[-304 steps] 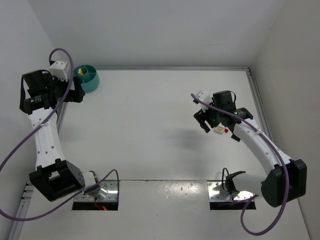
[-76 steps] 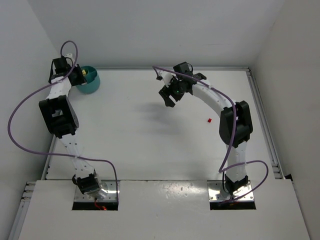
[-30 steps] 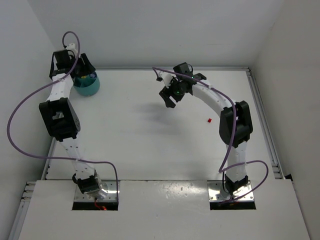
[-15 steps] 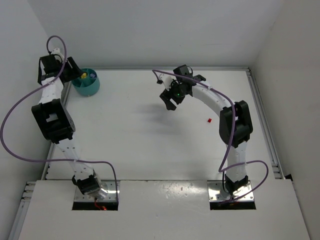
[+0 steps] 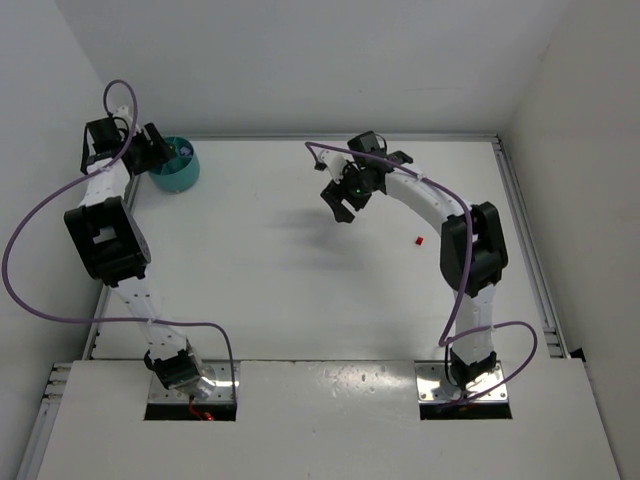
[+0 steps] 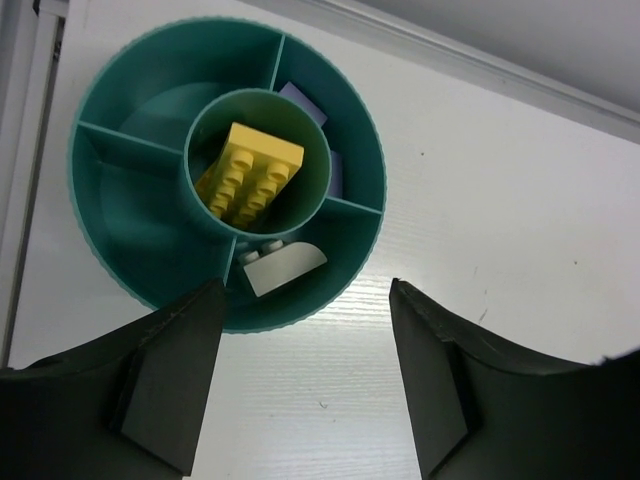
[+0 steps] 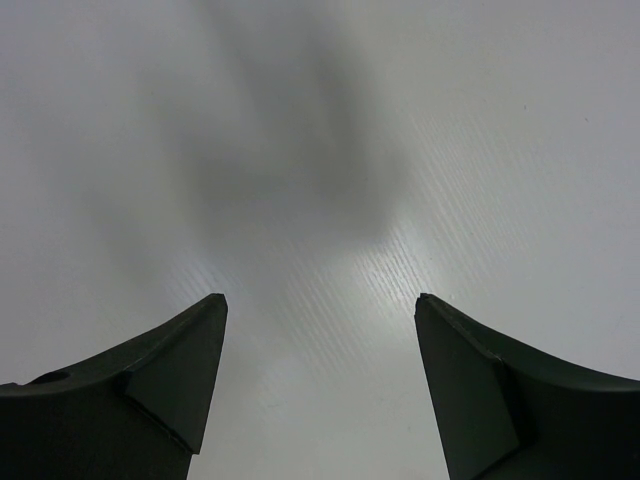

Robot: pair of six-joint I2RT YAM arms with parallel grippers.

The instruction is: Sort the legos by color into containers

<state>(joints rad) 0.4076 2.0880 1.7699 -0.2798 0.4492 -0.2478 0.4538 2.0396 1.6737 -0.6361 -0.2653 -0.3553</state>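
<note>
The teal bowl stands at the table's far left corner. In the left wrist view the bowl holds a yellow lego in its round middle cup, a pale blue lego in the upper right compartment and a white lego in the lower one. My left gripper hangs open above the bowl's near rim, holding nothing. One red lego lies on the table right of centre. My right gripper hovers open over bare table, left of and beyond the red lego.
A metal rail runs along the table's right edge, another along the left beside the bowl. White walls close in the back and sides. Purple cables loop off both arms.
My left gripper has come down toward the bowl and its jaws have narrowed. The right arm has moved to the left.
</note>
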